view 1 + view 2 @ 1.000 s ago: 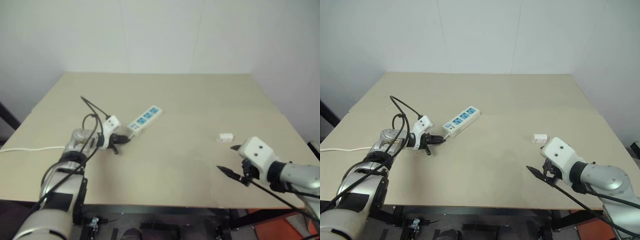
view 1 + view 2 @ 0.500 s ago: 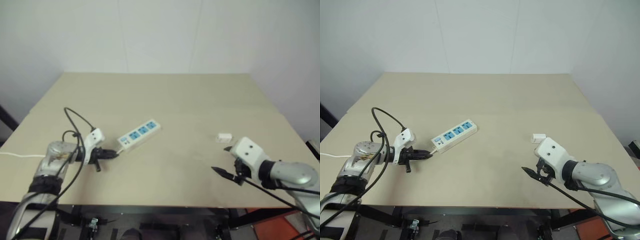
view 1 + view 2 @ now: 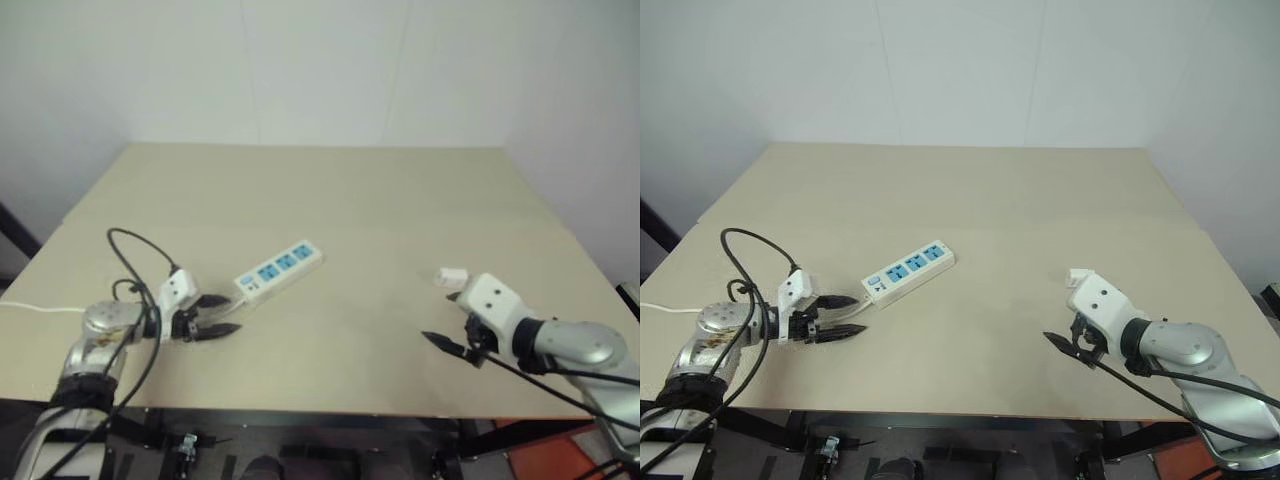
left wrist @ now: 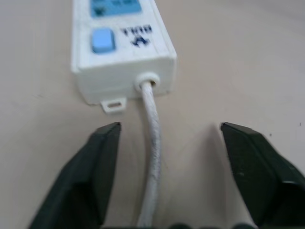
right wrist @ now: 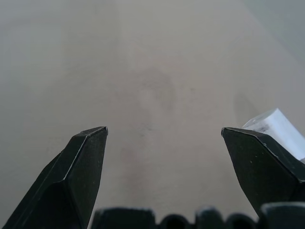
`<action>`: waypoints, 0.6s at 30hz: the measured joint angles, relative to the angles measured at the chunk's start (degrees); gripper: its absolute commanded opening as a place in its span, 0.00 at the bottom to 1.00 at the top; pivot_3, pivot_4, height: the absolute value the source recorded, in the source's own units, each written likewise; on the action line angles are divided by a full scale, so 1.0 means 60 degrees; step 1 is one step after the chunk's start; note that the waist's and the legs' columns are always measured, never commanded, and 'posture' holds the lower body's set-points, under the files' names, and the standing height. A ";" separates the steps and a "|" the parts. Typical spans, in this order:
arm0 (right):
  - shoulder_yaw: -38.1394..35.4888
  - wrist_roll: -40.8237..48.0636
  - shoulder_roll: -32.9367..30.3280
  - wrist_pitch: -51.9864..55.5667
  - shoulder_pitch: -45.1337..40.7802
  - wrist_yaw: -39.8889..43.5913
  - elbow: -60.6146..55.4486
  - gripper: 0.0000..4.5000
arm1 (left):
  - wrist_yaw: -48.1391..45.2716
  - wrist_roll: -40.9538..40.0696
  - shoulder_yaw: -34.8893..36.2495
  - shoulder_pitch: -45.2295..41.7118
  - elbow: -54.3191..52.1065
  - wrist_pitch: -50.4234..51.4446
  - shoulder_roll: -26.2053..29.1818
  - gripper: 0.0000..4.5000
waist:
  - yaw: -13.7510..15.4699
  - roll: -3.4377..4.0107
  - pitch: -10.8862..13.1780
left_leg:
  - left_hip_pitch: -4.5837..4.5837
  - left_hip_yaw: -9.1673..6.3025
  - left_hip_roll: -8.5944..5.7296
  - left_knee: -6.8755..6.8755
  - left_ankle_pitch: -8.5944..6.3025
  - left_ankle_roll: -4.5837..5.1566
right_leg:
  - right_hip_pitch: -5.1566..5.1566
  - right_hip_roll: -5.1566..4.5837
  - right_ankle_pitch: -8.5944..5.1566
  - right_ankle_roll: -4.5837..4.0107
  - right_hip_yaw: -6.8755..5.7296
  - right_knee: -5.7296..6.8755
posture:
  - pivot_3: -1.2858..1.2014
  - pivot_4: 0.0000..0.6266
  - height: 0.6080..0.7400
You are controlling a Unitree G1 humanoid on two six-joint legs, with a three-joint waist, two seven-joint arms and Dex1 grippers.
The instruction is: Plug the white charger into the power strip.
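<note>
White power strip [image 3: 908, 270] on worktop [image 3: 990, 200]; left pincer [image 3: 845, 316] spread astride its cord [image 4: 152, 162]; right pincer [image 3: 1065, 340] released beside white charger [image 3: 451, 274].

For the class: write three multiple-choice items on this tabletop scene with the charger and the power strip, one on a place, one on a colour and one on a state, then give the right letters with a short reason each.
1. Where does the white charger lie?
A. beside the right gripper
B. on top of the power strip
C. between the left gripper's fingers

2. What colour are the socket panels of the power strip?
A. red
B. blue
C. green

3. How does the left gripper stand?
A. shut on the cord
B. shut on the charger
C. open, with the cord running between its fingers

Answers:
1 A: the charger rests on the table just beyond the right gripper, far from the strip.
2 B: the head views show blue panels on the white bar.
3 C: in the left wrist view the fingers stand apart on either side of the cord.
</note>
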 measured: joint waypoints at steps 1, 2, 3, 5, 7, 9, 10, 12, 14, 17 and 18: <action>-0.0009 -0.0017 0.0000 -0.0041 0.0005 -0.0007 0.0002 1.00 | -0.0028 -0.0164 0.0162 0.0016 -0.0012 -0.0083 -0.0016 1.00 | -0.0001 0.0000 0.0000 | 0.0001 0.0000 0.0000 0.0000 0.0000 0.0000 | 0.0000 0.0000 0.0000 0.0000 0.0000 0.0000 | 0.52 0.24 1.00; -0.0015 -0.0047 0.0007 -0.0076 0.0005 -0.0026 0.0009 1.00 | -0.0059 -0.0375 0.0325 0.0029 -0.0018 -0.0202 -0.0062 1.00 | -0.0001 0.0000 0.0000 | 0.0002 0.0000 0.0000 0.0000 0.0000 0.0000 | 0.0001 0.0000 0.0000 0.0000 0.0000 0.0000 | 0.52 0.24 1.00; -0.0016 -0.0091 0.0032 -0.0096 0.0001 -0.0061 0.0028 1.00 | -0.0068 -0.0471 0.0483 0.0042 -0.0017 -0.0403 -0.0159 1.00 | 0.0000 0.0000 0.0000 | 0.0003 0.0000 0.0000 0.0000 0.0000 0.0000 | 0.0001 0.0000 0.0000 0.0000 0.0000 0.0000 | 0.52 0.24 1.00; -0.0016 -0.0134 0.0102 -0.0170 -0.0024 -0.0141 0.0176 1.00 | 0.0120 -0.0730 0.0807 0.0047 0.0008 -0.1077 -0.0593 1.00 | 0.0020 0.0000 0.0000 | 0.0003 0.0000 -0.0001 0.0002 0.0000 0.0000 | 0.0003 -0.0003 0.0001 -0.0001 0.0000 0.0000 | 0.52 0.24 1.00; -0.0015 -0.0220 0.0180 -0.0299 -0.0106 -0.0275 0.0274 1.00 | 0.0124 -0.0940 0.0931 0.0047 0.0068 -0.1131 -0.0838 1.00 | 0.0025 0.0000 0.0000 | 0.0002 0.0000 -0.0001 0.0003 0.0000 0.0000 | 0.0001 -0.0001 0.0009 -0.0014 0.0000 0.0000 | 0.52 0.24 1.00; -0.0015 -0.0311 0.0415 -0.0373 -0.0352 -0.0483 0.0434 1.00 | 0.0102 -0.1088 0.0981 0.0047 0.0203 -0.1261 -0.1093 1.00 | 0.0018 0.0001 -0.0001 | 0.0004 0.0000 -0.0004 0.0002 0.0000 0.0000 | 0.0004 -0.0003 0.0009 -0.0013 0.0002 0.0000 | 0.52 0.24 1.00; -0.0015 -0.0354 0.0496 -0.0388 -0.0446 -0.0582 0.0499 1.00 | 0.0198 -0.1076 0.0987 0.0034 0.0377 -0.1591 -0.1320 1.00 | 0.0019 0.0001 -0.0001 | 0.0004 0.0000 -0.0005 0.0002 0.0000 0.0000 | 0.0004 -0.0003 0.0009 -0.0013 0.0002 0.0000 | 0.52 0.24 1.00; -0.0015 -0.0448 0.0521 -0.0392 -0.0520 -0.0694 0.0566 1.00 | 0.0534 -0.0958 0.0983 0.0033 0.0856 -0.2381 -0.1849 1.00 | 0.0035 -0.0002 0.0000 | 0.0002 0.0000 -0.0004 0.0003 0.0000 0.0000 | 0.0003 -0.0002 0.0027 -0.0042 -0.0001 -0.0001 | 0.52 0.24 1.00; -0.0015 -0.0482 0.0531 -0.0393 -0.0534 -0.0751 0.0574 1.00 | 0.0681 -0.0766 0.0960 0.0009 0.1468 -0.3000 -0.2028 1.00 | 0.0031 -0.0005 0.0002 | -0.0001 -0.0001 -0.0004 0.0002 0.0000 0.0000 | 0.0000 -0.0001 0.0029 -0.0046 -0.0001 -0.0002 | 0.52 0.24 1.00; -0.0019 -0.0502 0.0580 -0.0393 -0.0445 -0.0823 0.0563 1.00 | 0.0767 -0.0720 0.0979 -0.0437 0.2254 -0.3337 -0.2128 1.00 | 0.0033 -0.0005 0.0001 | 0.0002 -0.0001 -0.0007 0.0003 0.0000 0.0000 | 0.0005 -0.0002 0.0026 -0.0037 -0.0001 -0.0001 | 0.52 0.24 1.00; -0.0017 -0.0509 0.0617 -0.0393 -0.0393 -0.0833 0.0549 1.00 | 0.0782 -0.0686 0.0971 -0.0597 0.2556 -0.3463 -0.2203 1.00 | 0.0049 -0.0005 0.0001 | 0.0003 -0.0001 -0.0008 0.0005 0.0001 0.0000 | 0.0007 -0.0002 0.0023 -0.0031 -0.0001 -0.0001 | 0.52 0.24 1.00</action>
